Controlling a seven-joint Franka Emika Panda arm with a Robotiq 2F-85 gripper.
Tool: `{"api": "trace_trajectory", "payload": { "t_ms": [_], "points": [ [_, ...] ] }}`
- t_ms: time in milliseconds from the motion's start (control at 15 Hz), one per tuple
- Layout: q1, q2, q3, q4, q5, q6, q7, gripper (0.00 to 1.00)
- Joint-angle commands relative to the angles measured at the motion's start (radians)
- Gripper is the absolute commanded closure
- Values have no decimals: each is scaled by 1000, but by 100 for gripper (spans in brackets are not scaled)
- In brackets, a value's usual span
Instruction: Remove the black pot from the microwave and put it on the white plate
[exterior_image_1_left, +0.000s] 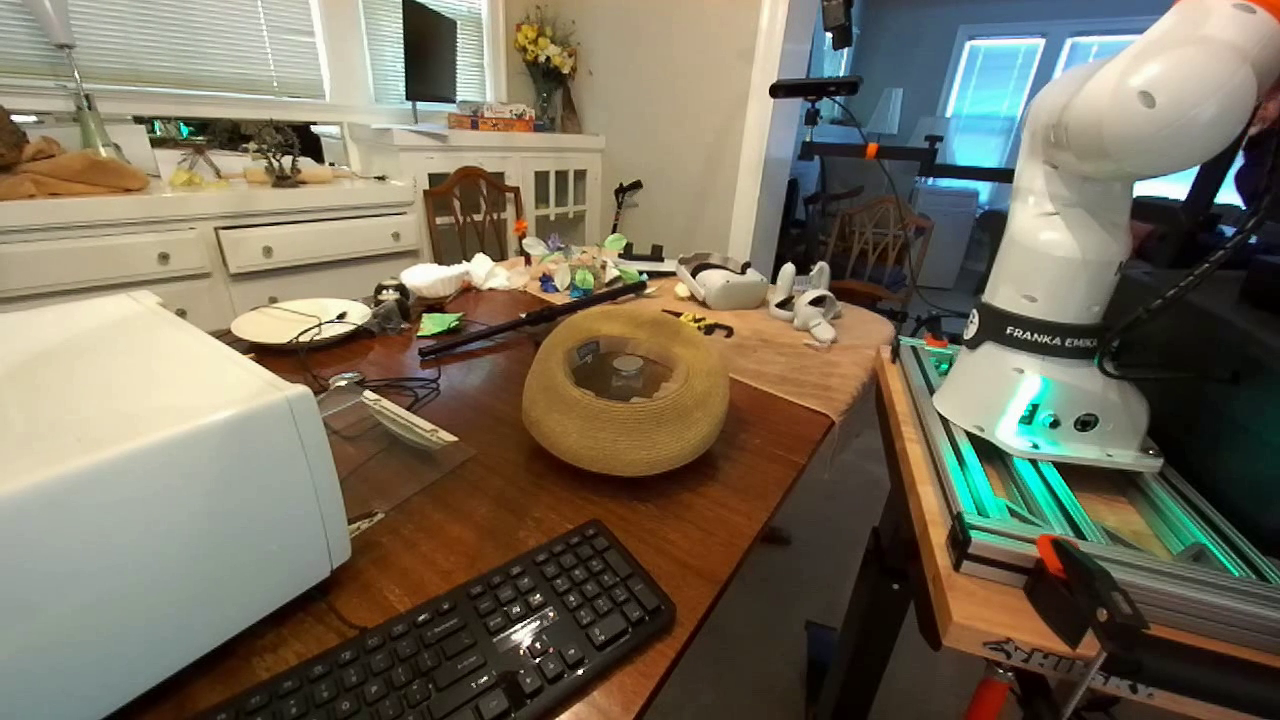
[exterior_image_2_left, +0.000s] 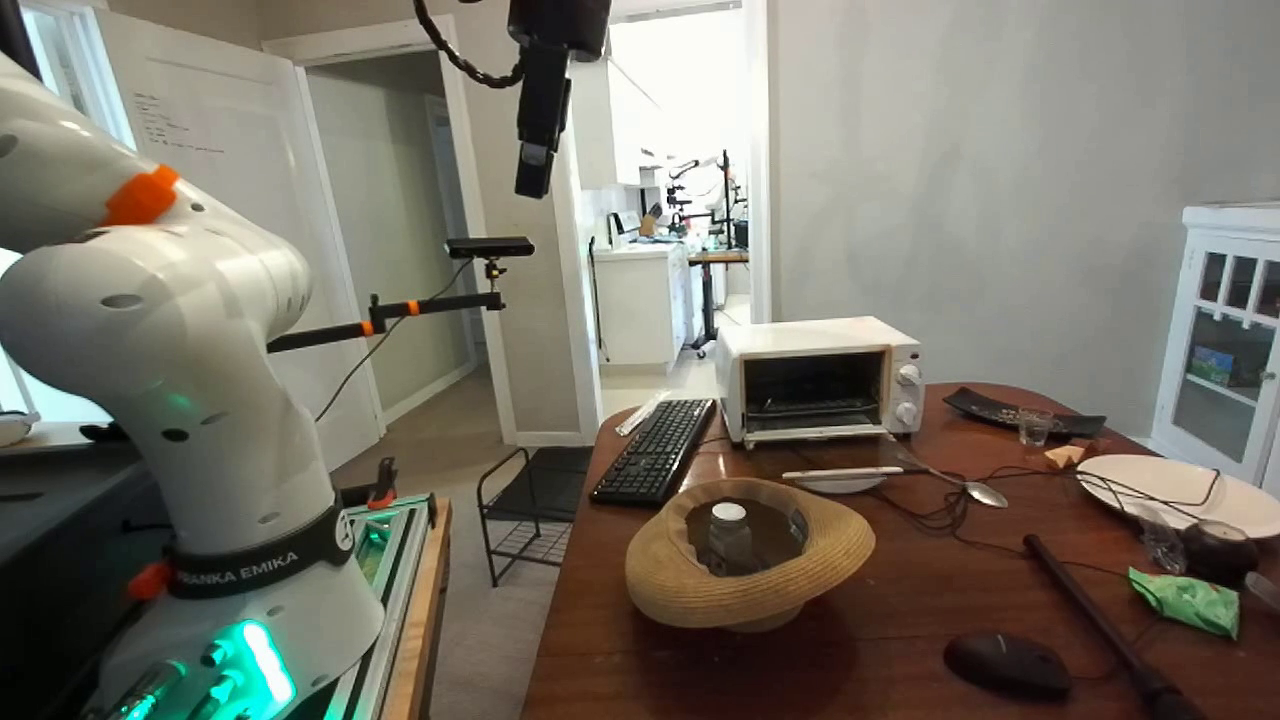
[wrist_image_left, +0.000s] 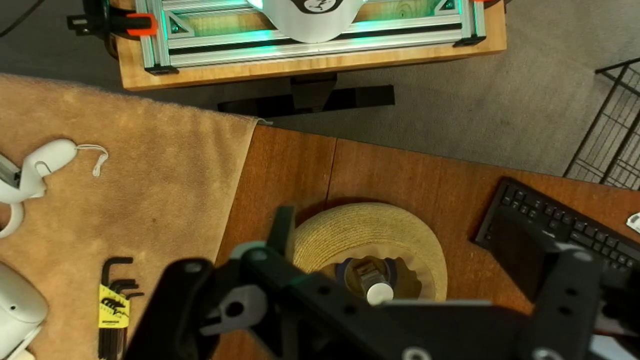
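The microwave is a white toaster oven, seen from the front in an exterior view (exterior_image_2_left: 830, 335) and from the side in an exterior view (exterior_image_1_left: 150, 420). Its door is folded down; inside I see a dark cavity with a rack. I cannot make out a black pot there. The white plate shows at the table's far side in both exterior views (exterior_image_1_left: 285, 322) (exterior_image_2_left: 1235, 505), with thin cables across it. A small round black object (exterior_image_2_left: 1220, 553) stands beside the plate. My gripper (wrist_image_left: 400, 237) is open and empty, high above the table; it also shows in an exterior view (exterior_image_2_left: 535, 172).
An upturned straw hat (exterior_image_2_left: 750, 592) holding a white-lidded jar (exterior_image_2_left: 730, 540) stands mid-table, below my gripper. A keyboard (exterior_image_2_left: 655, 455) lies beside the oven. A spoon (exterior_image_2_left: 985, 493), cables, a black rod (exterior_image_2_left: 1095, 615) and a mouse (exterior_image_2_left: 1007, 663) lie around. A dark tray (exterior_image_2_left: 985, 403) sits behind.
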Motion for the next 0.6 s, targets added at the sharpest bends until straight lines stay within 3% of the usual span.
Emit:
{"api": "trace_trajectory", "payload": {
  "t_ms": [0,333,533],
  "points": [
    [-30,56,-35,2,2,36,-45,0],
    [-33,240,-157,24,64,173,-231,0],
    [15,435,-250,84,195,243,-378,0]
  ]
}}
